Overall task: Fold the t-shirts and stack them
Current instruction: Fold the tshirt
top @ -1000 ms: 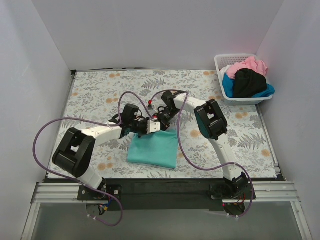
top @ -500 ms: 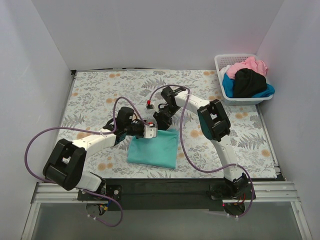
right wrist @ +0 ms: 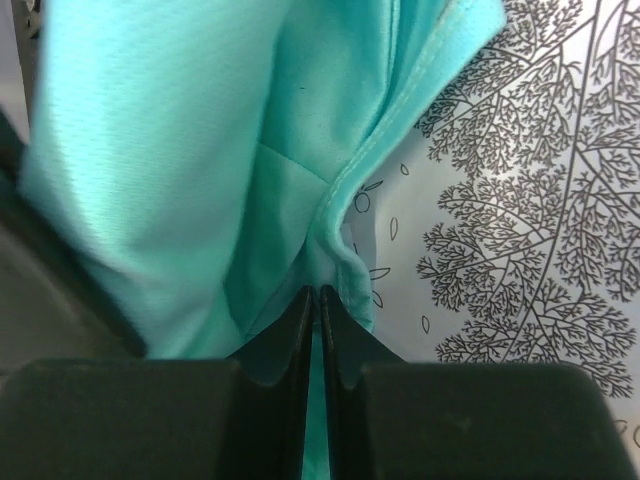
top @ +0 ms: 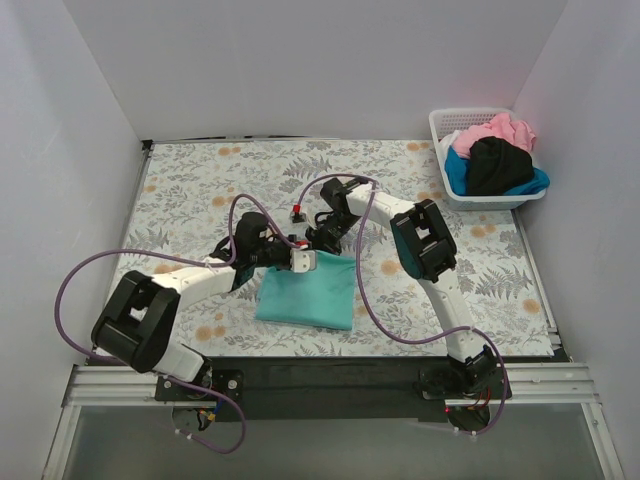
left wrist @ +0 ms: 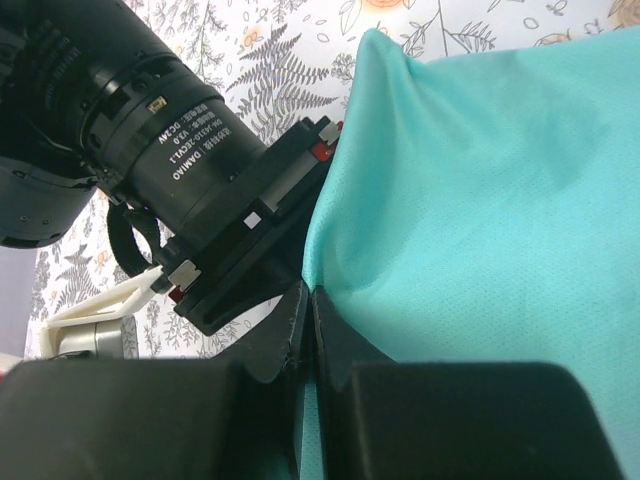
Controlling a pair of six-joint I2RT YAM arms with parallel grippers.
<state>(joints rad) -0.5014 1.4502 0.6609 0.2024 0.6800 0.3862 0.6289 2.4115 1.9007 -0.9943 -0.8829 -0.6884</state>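
Note:
A teal-green t-shirt (top: 306,296) lies folded into a rectangle on the floral table cloth (top: 190,190), near the front middle. My left gripper (top: 305,262) is at the middle of the shirt's far edge. In the left wrist view my left gripper (left wrist: 308,300) is shut on the teal cloth (left wrist: 480,180). My right gripper (top: 323,243) is just behind it at the far edge. In the right wrist view my right gripper (right wrist: 318,295) is shut on a hemmed fold of the teal cloth (right wrist: 150,150). Pink (top: 497,130), black (top: 498,165) and blue (top: 456,178) shirts lie heaped in the basket.
The white lattice basket (top: 480,201) stands at the back right corner. White walls close in the table on the left, back and right. The right arm's black wrist (left wrist: 190,150) is close beside my left gripper. Purple cables loop over the middle of the table.
The left arm's elbow has swung left and its gripper has shifted slightly. The right gripper has barely moved. The teal shirt stays folded in place.

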